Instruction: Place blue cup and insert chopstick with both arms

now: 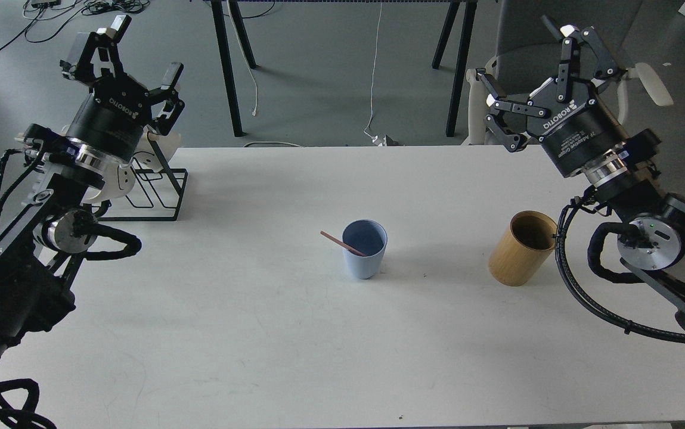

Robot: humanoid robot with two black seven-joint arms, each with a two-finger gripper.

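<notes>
Blue cup [365,257] sits upright mid tabletop [259,333] w/ the chopstick [342,243] inside, leaning left over the rim. Left end effector [120,56] & right end effector [533,77] both hang fingers apart, holding nothing, well away.

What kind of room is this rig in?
Likely a lab or workshop: loose cables on the grey floor, a bare white table and black trestle legs behind it.
</notes>
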